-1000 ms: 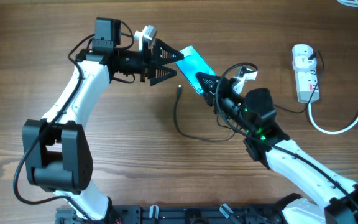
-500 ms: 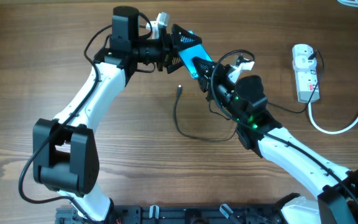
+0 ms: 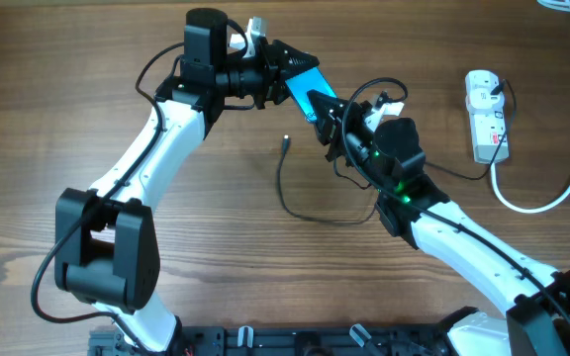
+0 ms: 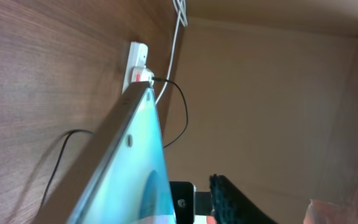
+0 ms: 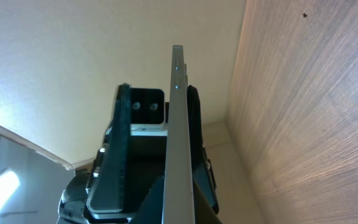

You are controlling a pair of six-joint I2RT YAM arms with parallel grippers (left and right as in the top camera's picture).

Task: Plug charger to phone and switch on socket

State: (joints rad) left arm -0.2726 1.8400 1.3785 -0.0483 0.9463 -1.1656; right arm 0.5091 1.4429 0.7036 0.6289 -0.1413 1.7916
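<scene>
Matt grained wood table (image 3: 67,99); glossy glass-fronted phone (image 3: 303,91); smooth plastic socket (image 3: 486,117).

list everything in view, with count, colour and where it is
phone: 1, teal screen, upper middle, between both end effectors
charger cable: 1, thin black, curving across mid-table, plug tip lying free
power strip: 1, white, right side
cord: 1, white, loops from the power strip toward top right
table: 1, brown wood
left end effector: 1, black, at phone's upper end, grip unclear
right end effector: 1, black, clamped on phone's lower end
</scene>
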